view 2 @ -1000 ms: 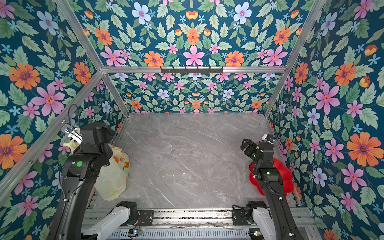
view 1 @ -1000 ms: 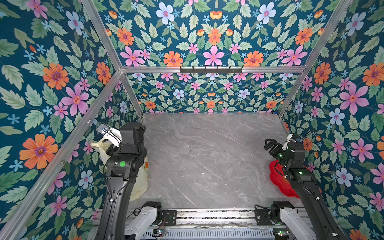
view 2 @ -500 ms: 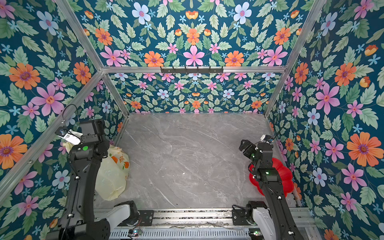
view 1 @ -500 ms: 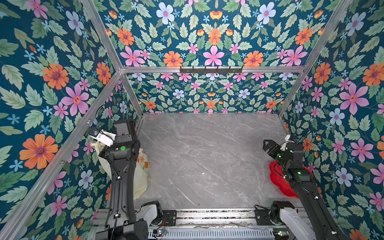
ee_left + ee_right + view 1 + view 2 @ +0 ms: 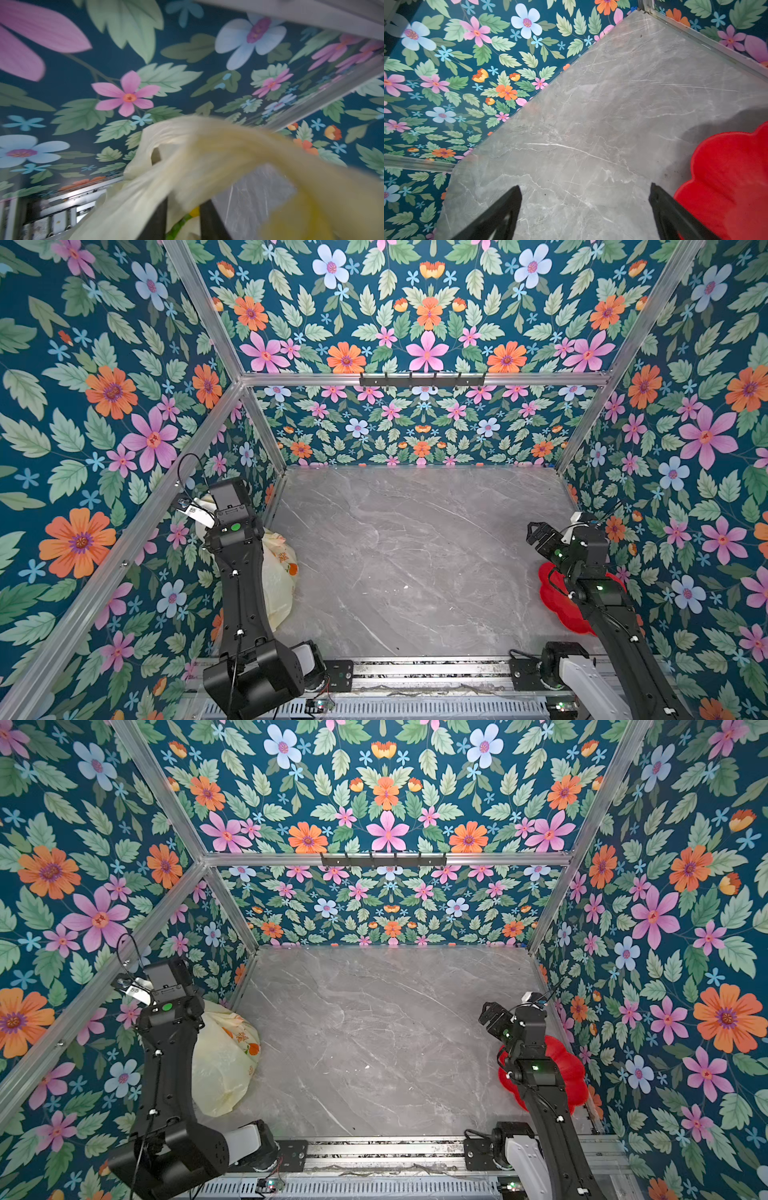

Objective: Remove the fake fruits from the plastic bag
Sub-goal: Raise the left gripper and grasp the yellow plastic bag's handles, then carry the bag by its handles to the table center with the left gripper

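The left hand (image 5: pixel 184 200) has just closed from wide onto the bag's (image 5: pixel 224 1065) bunched top, so lifting can start; the right hand (image 5: pixel 585 185) gapes empty.

Cream-yellow plastic bag (image 5: pixel 224 1073) with orange fruit prints; red plate (image 5: pixel 571 1073); grey, white-veined worktop (image 5: pixel 374 1036); teal walls (image 5: pixel 386 907) with pink, orange flowers.

Crinkly, translucent cream-yellow plastic bag (image 5: pixel 279 572) (image 5: pixel 224 1065) with orange fruit-slice prints, bulging at 9 o'clock on the tabletop (image 5: pixel 415 556), handles (image 5: pixel 207 149) gathered upward, blurred yellow fake fruit (image 5: pixel 194 211) and bright green fake fruit (image 5: pixel 176 229) glimpsed inside.
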